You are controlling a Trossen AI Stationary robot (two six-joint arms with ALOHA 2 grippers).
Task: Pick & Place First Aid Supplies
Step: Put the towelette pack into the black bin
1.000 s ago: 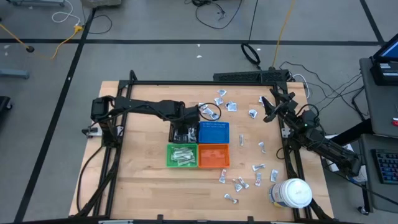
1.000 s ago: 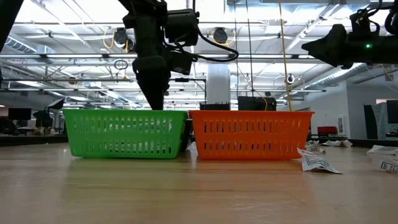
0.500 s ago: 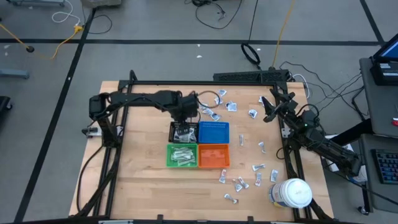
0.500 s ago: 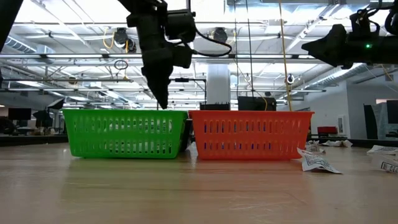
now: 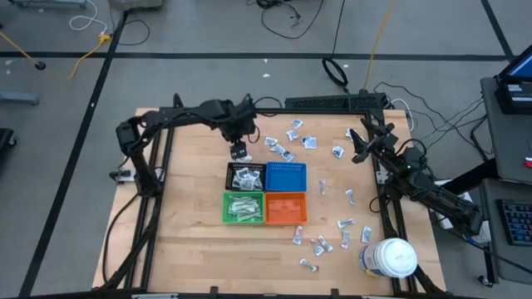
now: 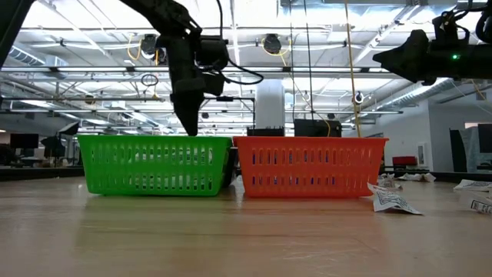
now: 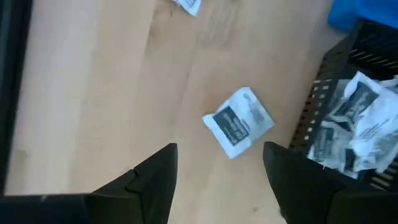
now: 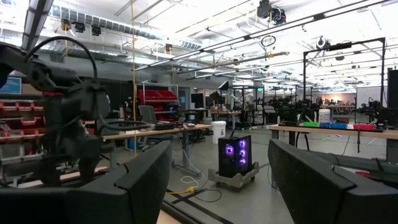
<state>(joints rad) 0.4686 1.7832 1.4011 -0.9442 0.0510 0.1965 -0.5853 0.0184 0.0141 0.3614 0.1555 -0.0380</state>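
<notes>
The left tool [image 5: 238, 150] is being held above the surface [image 5: 191, 216] just behind the black bin [image 5: 246, 177], its fingers spread apart with nothing between them. In the left wrist view a squarish packet [image 7: 239, 122] is lying flat on the wood directly ahead of the fingers [image 7: 155, 180], just beside the black bin's wall and apart from it. That bin is already being filled with packets [image 7: 357, 121], and strips are lying in the green bin [image 5: 243, 208].

The step in hand is judged to be a pick of this lone packet. For a clean pick, the tool is best being lowered straight down with the packet centred between the fingers, one finger being kept clear of the bin wall so that the bin is not nudged. Because the packet is thin and flat, the fingertips are probably needing to touch the wood before closing, so that an edge is caught rather than skated over.

More packets [image 5: 294, 133] are being left scattered behind the blue bin [image 5: 285, 177], and others [image 5: 320, 245] near the jar [image 5: 391, 257]; much of the task is judged to be outstanding.

The right tool [image 5: 357, 146] is waiting at the surface's right edge, raised, with its fingers wide and empty.
</notes>
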